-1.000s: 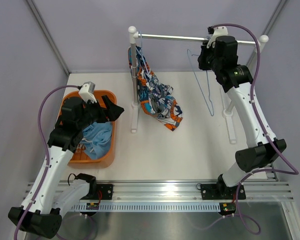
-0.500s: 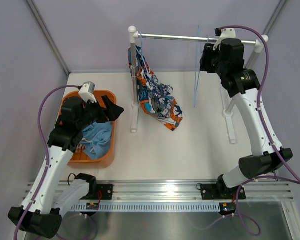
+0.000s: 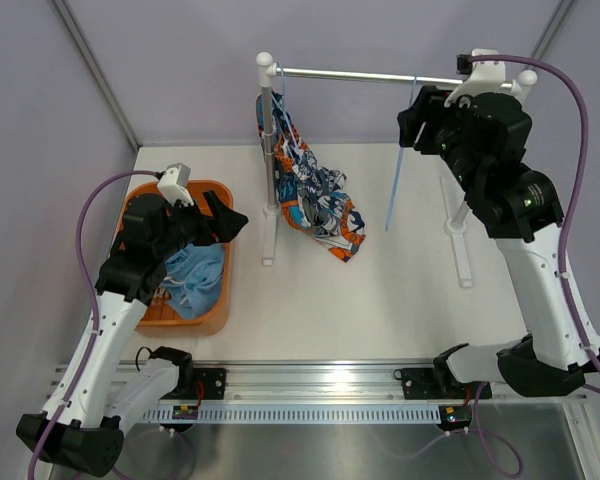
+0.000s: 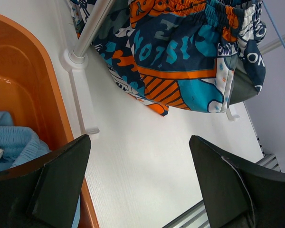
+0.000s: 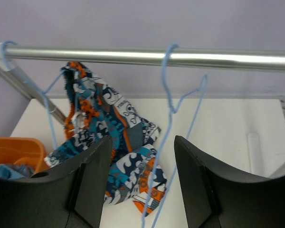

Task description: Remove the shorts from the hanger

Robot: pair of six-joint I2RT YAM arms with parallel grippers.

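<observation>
Backdrop: plain lavender walls [image 3: 180, 60] enclose the cell on three sides.
Counter: white counter [image 3: 380, 300], carrying the rack and the basket.
Rack: white garment rack [image 3: 267, 150] with a metal rail [image 3: 350, 74] across the far side of the counter.
Right arm: right arm [image 3: 540, 270] raised high, its wrist level with the rail's right part.
Left arm: left arm [image 3: 115, 310] bent over the basket at the counter's left side.
Printed shorts: navy, orange, white and teal printed shorts [image 3: 315, 200] hang at the rail's left end, beside the left post, draping low and to the right; whether the hem touches the counter cannot be told.
Basket: orange basket [image 3: 223, 290], left of the rack and well apart from the printed shorts.
Blue shorts: light blue shorts [image 3: 195, 275] lie crumpled inside the basket.
Empty hanger: light blue wire hanger [image 3: 395, 180], bare, hooked on the rail's right part and hanging edge-on.
Loaded hanger: second blue wire hanger [image 5: 48, 118], hooked at the rail's left end, carries the printed shorts.
Right gripper: right gripper [image 5: 141, 142], fingers spread and gripping nothing, just in front of the empty hanger, whose wire shows in the gap untouched.
Left gripper: left gripper [image 4: 138, 140], fingers spread wide and empty, poised above the basket's right rim.
</observation>
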